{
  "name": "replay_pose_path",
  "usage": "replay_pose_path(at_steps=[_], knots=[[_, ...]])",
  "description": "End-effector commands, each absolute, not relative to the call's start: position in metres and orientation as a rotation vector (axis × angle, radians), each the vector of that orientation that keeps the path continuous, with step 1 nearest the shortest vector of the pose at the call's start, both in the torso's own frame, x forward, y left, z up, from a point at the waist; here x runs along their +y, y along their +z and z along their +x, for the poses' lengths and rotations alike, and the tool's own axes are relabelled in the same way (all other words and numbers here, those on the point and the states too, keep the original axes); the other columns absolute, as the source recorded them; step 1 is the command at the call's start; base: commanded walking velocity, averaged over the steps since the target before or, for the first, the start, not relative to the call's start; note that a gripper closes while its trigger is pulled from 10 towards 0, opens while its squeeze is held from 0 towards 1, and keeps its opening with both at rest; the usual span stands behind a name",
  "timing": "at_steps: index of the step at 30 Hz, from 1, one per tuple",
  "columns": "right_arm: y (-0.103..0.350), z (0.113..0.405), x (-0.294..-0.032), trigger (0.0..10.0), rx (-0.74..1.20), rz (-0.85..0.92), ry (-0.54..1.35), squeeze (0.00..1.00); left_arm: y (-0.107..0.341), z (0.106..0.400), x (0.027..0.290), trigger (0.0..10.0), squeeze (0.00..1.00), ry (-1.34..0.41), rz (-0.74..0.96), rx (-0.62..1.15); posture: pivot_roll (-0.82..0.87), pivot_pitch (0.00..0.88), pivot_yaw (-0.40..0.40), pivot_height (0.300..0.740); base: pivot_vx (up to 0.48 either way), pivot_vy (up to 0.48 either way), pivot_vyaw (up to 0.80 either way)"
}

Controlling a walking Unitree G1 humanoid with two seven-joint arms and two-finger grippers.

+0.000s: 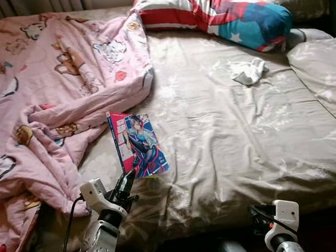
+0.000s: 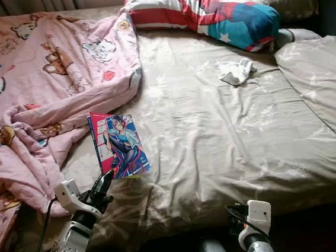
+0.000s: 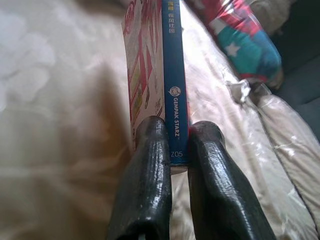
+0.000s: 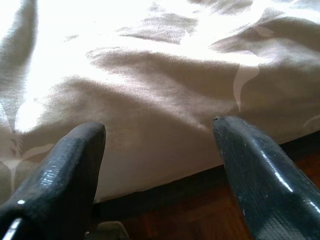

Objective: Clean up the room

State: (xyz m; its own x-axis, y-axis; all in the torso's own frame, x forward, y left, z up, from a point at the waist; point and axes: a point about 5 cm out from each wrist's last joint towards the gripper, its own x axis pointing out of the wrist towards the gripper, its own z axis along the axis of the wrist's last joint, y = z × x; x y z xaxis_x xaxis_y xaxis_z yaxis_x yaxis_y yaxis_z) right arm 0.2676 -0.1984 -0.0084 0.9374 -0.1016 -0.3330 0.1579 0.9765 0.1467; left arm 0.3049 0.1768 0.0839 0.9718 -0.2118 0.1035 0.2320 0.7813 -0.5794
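While your left gripper (image 3: 172,150) pinches the comic book's (image 1: 139,143) near end above the bed (image 1: 247,142) beside the pink blanket (image 1: 46,102), your right gripper (image 4: 160,135) hangs wide apart at the bed's edge.

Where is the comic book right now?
The comic book is held up on edge above the beige bed sheet, toward the robot's left, beside the pink blanket; the left gripper pinches its near end.

The blue spine of the comic book (image 3: 175,85) held above the bed reads "GEMPAK STARZ", with "Z05" printed below it and small Chinese characters above.
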Motion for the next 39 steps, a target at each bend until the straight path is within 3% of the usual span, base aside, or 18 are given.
replay_pose_path(at_steps=[1, 6, 10, 23, 31, 39], knots=[[-0.016, 0.260, -0.202, 10.0, 0.362, 0.176, -0.155, 0.00, 0.093, 0.304, 0.174, 10.0, 0.00, -0.249, -0.619, -0.053, -0.02, 0.192, -0.079, 0.587, 0.000, 0.000, 0.00], [-0.015, 0.261, -0.204, 10.0, 0.360, 0.171, -0.156, 0.00, 0.095, 0.304, 0.177, 10.0, 0.00, -0.221, -0.549, -0.059, -0.02, 0.197, -0.083, 0.587, 0.000, 0.000, 0.00], [-0.014, 0.261, -0.203, 10.0, 0.344, 0.159, -0.162, 0.00, 0.091, 0.299, 0.189, 10.0, 0.00, -0.128, -0.296, -0.046, -0.04, 0.199, -0.071, 0.587, 0.000, 0.000, 0.00], [-0.011, 0.265, -0.202, 10.0, 0.329, 0.146, -0.156, 0.00, 0.122, 0.301, 0.203, 10.0, 0.00, -0.016, -0.071, -0.190, -0.05, 0.198, -0.058, 0.587, 0.000, 0.000, 0.00], [-0.007, 0.268, -0.193, 10.0, 0.298, 0.139, -0.134, 0.00, 0.118, 0.302, 0.206, 10.0, 0.00, -0.003, -0.032, -0.159, -0.04, 0.220, -0.036, 0.587, 0.000, 0.000, 0.00], [-0.009, 0.267, -0.189, 10.0, 0.311, 0.131, -0.123, 0.00, 0.120, 0.308, 0.202, 10.0, 0.00, -0.009, -0.051, -0.155, -0.01, 0.216, -0.026, 0.639, 0.000, 0.000, 0.00]])
